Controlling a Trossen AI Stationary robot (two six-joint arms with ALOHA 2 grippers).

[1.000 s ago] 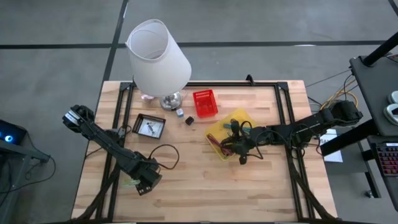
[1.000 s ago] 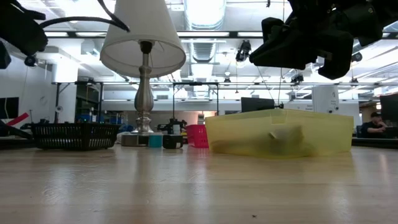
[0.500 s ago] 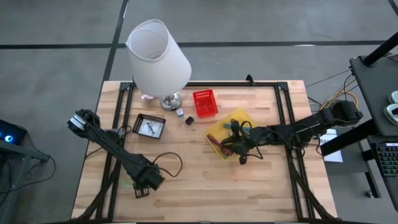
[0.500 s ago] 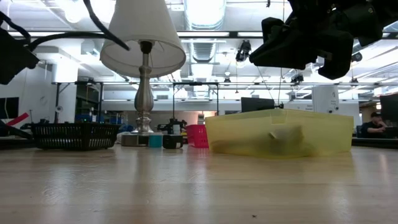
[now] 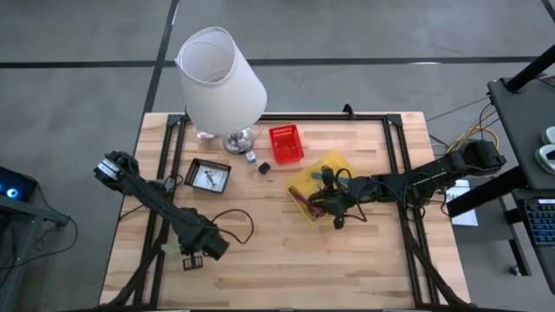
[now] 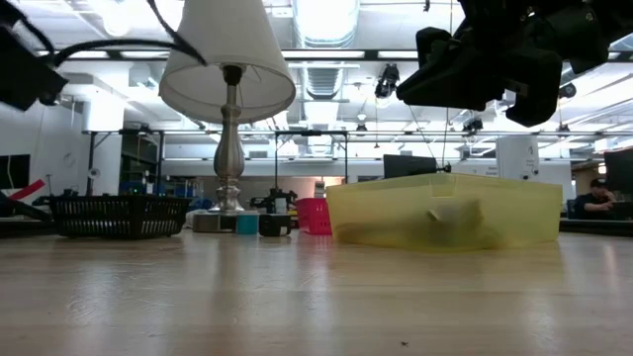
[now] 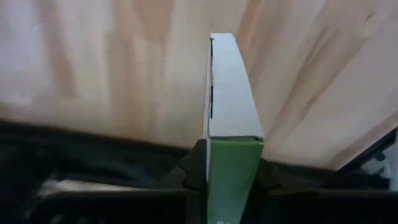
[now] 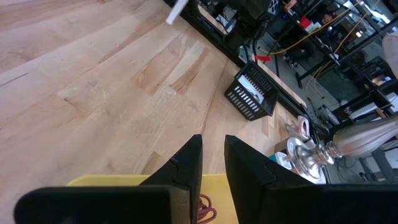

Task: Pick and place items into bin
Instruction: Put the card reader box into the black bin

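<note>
L fingers point(image 7: 227, 177) clamped on green strip point(image 7: 231, 118), no writing legible, R fingers point(image 8: 212, 163) nearly together over yellow bin point(image 5: 323, 184)

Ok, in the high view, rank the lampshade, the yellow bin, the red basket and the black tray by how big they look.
1. lampshade, though it stands nearer the camera
2. yellow bin
3. black tray and red basket, too alike to rank
</note>
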